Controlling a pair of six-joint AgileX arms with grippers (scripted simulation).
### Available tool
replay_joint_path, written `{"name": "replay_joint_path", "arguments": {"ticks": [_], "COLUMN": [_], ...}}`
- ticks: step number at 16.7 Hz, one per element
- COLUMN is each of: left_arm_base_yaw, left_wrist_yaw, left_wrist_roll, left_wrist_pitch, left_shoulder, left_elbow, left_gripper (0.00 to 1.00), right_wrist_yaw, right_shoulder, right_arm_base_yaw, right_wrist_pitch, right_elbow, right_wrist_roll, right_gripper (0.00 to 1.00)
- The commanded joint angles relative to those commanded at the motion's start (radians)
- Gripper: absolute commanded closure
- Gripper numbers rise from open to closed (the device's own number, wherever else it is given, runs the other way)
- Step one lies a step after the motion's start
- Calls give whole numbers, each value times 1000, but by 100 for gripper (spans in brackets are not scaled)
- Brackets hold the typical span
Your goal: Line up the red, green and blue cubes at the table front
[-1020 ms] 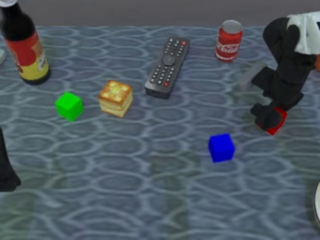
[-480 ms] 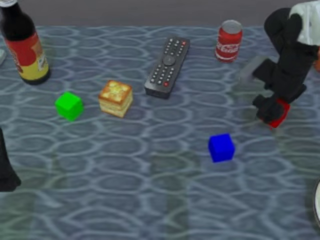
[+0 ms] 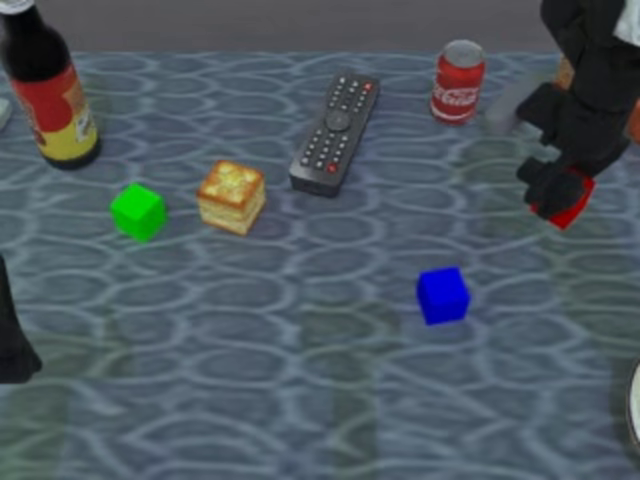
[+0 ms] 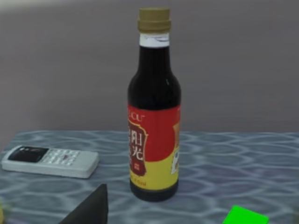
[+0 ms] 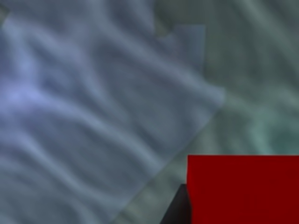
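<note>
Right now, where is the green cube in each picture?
Top view: the green cube sits at the table's left, just left of the orange block, in front of the sauce bottle.
Left wrist view: only a corner of it shows at the picture's edge, near the same bottle.
Right wrist view: not in it.
Shared landmark: the sauce bottle.

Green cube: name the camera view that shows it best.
The top view: the whole green cube sits in the open on the table, left of the patterned block. The left wrist view catches only a cut-off corner of it; the right wrist view shows none.
</note>
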Motion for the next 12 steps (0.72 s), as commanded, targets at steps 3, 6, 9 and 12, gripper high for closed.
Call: {"name": "replay_joint_path", "arguments": {"ticks": [3,6,9,12], "left_arm_base_yaw": [0,0,0,0], "left_wrist_yaw": [0,0,0,0], "left_wrist_roll": [0,0,0,0], "left_wrist_pitch": [0,0,0,0], "left_shoulder": [0,0,0,0], "left_elbow": [0,0,0,0], "left_gripper": [0,0,0,0], "right_wrist_yaw": [0,-1,-1,-3], "right_shoulder": [7,27,55,86], "right_arm_base_yaw": [9,107,271,463], "right_wrist_pitch": [-1,-25,-62,-105], "right_elbow": [5,49,111,176], "right_wrist_roll": [0,-1,4,11], "right_gripper": [100,100,100,100]}}
